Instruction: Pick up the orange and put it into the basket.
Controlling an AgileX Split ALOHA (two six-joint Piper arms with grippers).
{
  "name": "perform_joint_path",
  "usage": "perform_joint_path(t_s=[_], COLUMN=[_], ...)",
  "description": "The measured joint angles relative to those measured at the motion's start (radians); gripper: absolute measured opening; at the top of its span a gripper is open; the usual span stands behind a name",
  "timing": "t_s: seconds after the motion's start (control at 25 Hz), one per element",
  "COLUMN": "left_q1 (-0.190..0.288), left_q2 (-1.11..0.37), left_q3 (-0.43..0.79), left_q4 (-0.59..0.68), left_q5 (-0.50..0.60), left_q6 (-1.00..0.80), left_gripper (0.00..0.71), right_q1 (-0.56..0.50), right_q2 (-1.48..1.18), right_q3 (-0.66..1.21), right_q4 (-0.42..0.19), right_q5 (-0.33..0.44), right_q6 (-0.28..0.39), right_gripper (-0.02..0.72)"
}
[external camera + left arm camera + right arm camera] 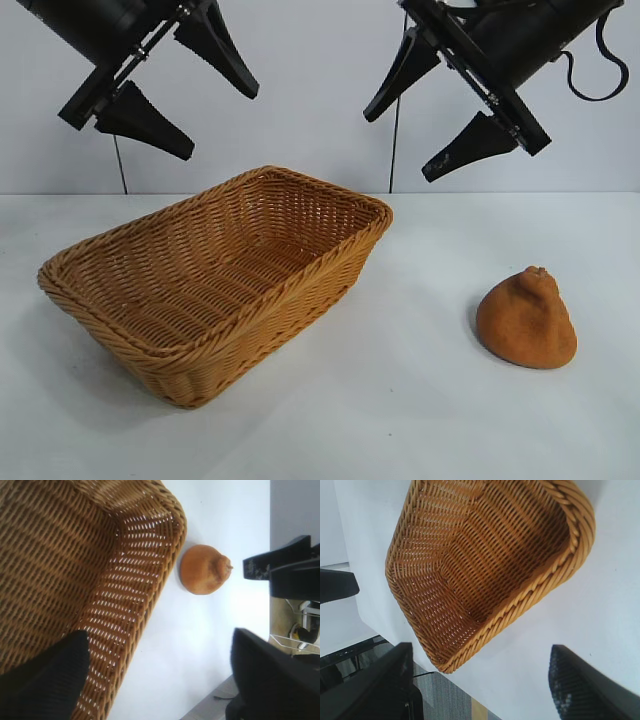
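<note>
The orange (527, 319), a dull brownish-orange cone-shaped lump, rests on the white table at the right; it also shows in the left wrist view (203, 569), just beside the basket's wall. The tan wicker basket (150, 340) stands empty at centre-left and shows in the left wrist view (150, 580) and the right wrist view (580, 535). My left gripper (222, 122) hangs open high above the basket's far left. My right gripper (398, 138) hangs open high above the table, behind the basket and up-left of the orange. Neither holds anything.
The white table (400, 400) spreads between the basket and the orange and in front of both. A pale wall stands behind. The table's edge and the floor show in the right wrist view (455, 700).
</note>
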Motion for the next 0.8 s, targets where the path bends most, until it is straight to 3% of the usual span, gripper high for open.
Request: perform_joint_path(t_s=[0.56, 0.8], left_q1=[0.0, 0.0], left_q2=[0.0, 0.0], left_q3=[0.0, 0.0], left_q4=[0.0, 0.0], left_q5=[-0.003, -0.09], left_q6=[0.0, 0.0], left_gripper=[0.556, 0.556], right_q1=[0.0, 0.0], right_q2=[0.0, 0.0], right_q3=[0.0, 0.0], right_q4=[0.0, 0.0], right_q5=[0.0, 0.0], right_q6=[0.001, 0.001], right_gripper=[0.517, 0.517])
